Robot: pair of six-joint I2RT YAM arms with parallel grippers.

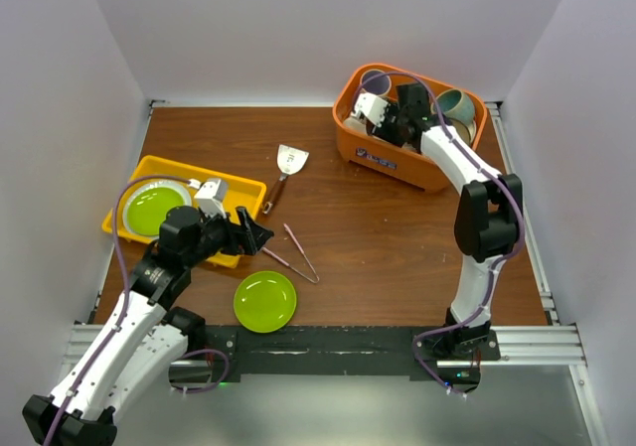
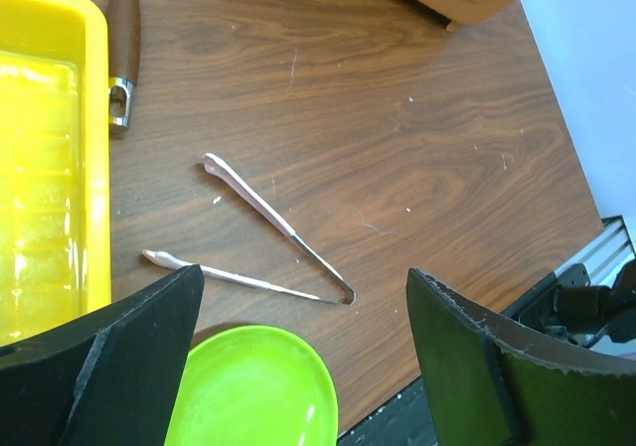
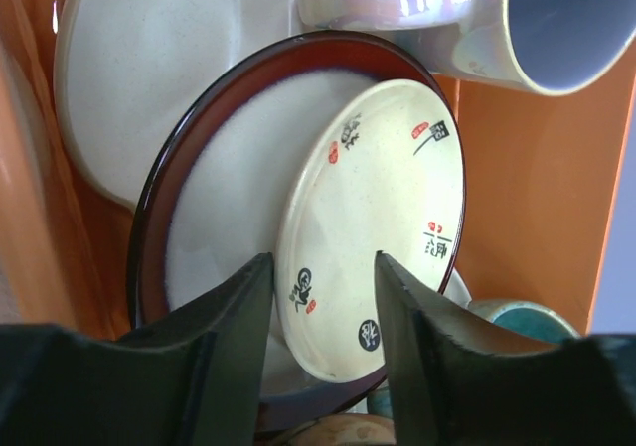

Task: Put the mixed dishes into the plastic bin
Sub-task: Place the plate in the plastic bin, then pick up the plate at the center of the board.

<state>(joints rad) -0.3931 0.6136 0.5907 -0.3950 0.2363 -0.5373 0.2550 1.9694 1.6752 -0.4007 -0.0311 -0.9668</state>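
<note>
The orange plastic bin [image 1: 397,163] stands at the back right and holds several dishes. My right gripper [image 1: 383,118] reaches into it. In the right wrist view its jaws [image 3: 323,262] stand apart in front of a cream plate [image 3: 383,198] with printed characters, which leans on a brown-rimmed plate [image 3: 219,178]. A lavender mug [image 3: 517,19] and a teal mug [image 3: 527,317] lie beside them. A lime-green plate [image 1: 265,301] sits near the table's front edge. My left gripper [image 1: 256,235] hovers open well above the table, holding nothing. Another lime-green dish [image 1: 157,209] lies in the yellow tray.
The shallow yellow tray [image 1: 238,190] sits at the left. Thin pink tongs [image 1: 296,252] lie between it and the lime-green plate. A metal spatula [image 1: 288,163] with a brown handle lies at the middle back. White walls close in the table on three sides.
</note>
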